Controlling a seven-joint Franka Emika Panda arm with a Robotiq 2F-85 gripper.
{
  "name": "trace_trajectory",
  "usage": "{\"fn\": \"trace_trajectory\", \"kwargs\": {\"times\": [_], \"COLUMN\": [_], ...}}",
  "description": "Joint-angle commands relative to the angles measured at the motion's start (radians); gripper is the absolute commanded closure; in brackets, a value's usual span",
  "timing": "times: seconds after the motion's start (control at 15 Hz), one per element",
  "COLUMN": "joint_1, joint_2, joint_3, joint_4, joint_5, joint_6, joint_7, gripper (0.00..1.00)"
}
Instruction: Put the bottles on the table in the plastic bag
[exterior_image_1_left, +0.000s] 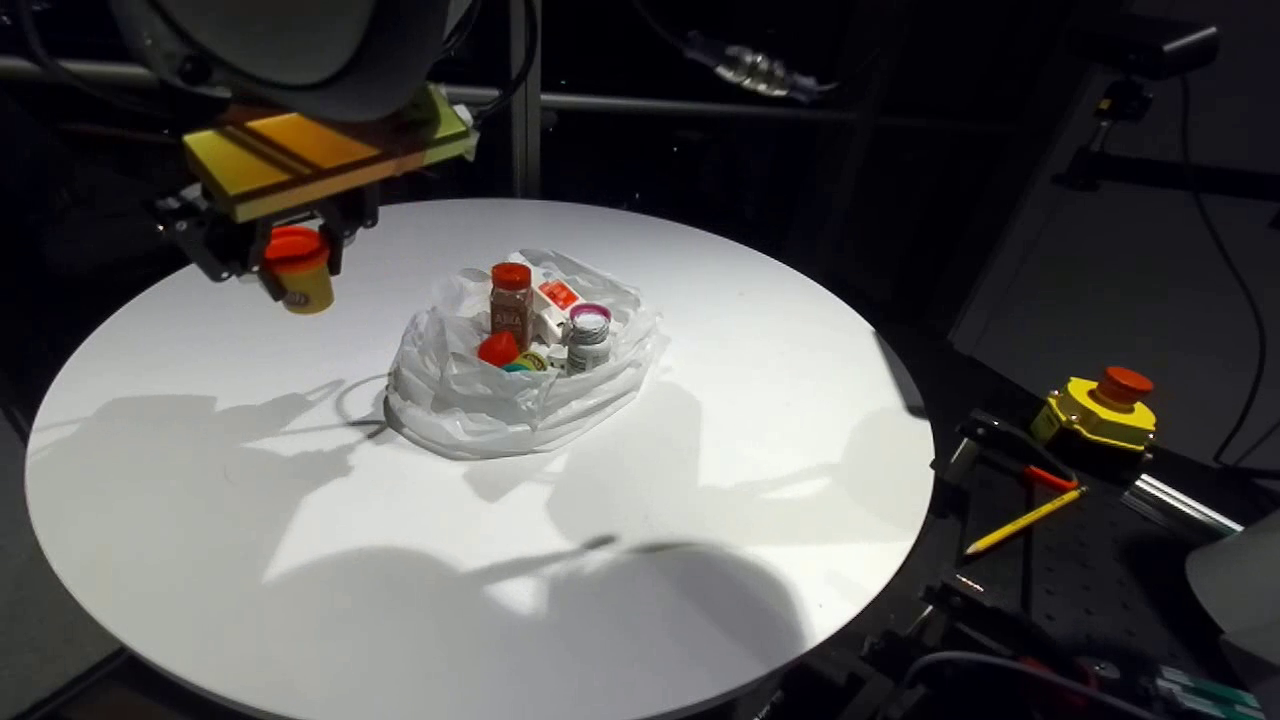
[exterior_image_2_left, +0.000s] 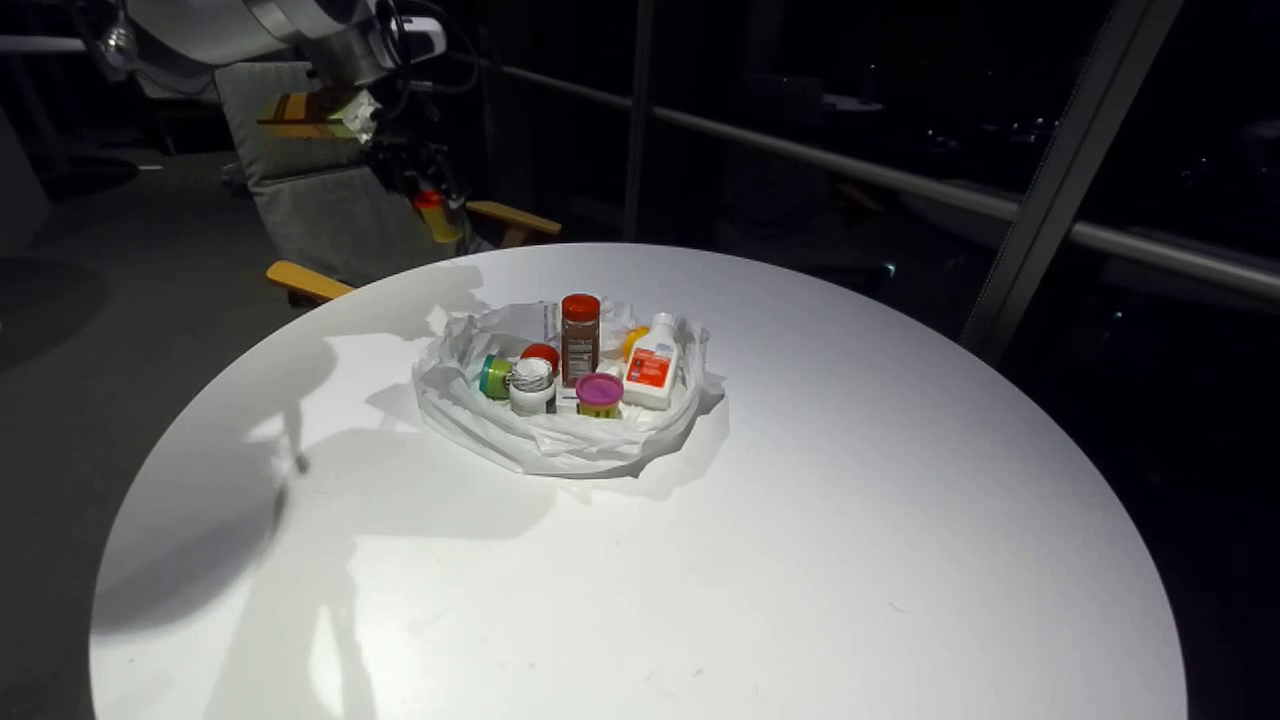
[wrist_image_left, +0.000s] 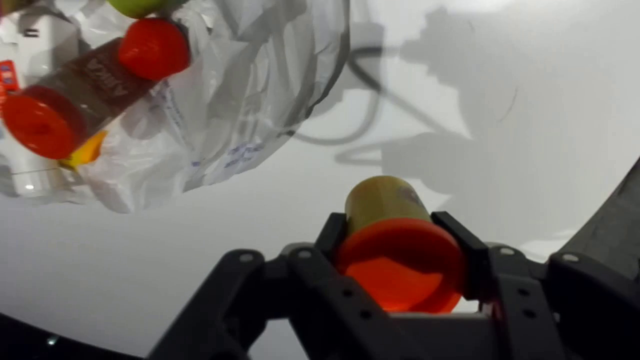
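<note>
Gripper (exterior_image_1_left: 303, 268): you grasp the yellow red-lidded cylindrical tub (wrist_image_left: 402, 245).
Crumpled white plastic bag (exterior_image_1_left: 480, 412): right of it, lower, in both exterior views.

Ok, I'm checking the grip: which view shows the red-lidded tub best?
The wrist view: there the red-lidded tub is largest, with the pincer closed against both its sides. Both exterior views show its red lid and yellow side, but smaller.
</note>
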Motion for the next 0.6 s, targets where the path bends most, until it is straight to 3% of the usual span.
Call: {"fn": "trace_trajectory", "kwargs": {"times": [0.0, 0.4, 0.53], "joint_1": [-0.012, -0.186, -0.205], "joint_2": [-0.134, -0.045, -0.019], "joint_3": [-0.034, 0.048, 0.045], "joint_4": [-0.167, -0.182, -0.174], "joint_5": [-0.055, 0.007, 0.002], "joint_6": [-0.020, -0.021, -0.031], "joint_7": [0.128, 0.095, 0.115], "gripper": [0.77, 0.77, 0.77]}}
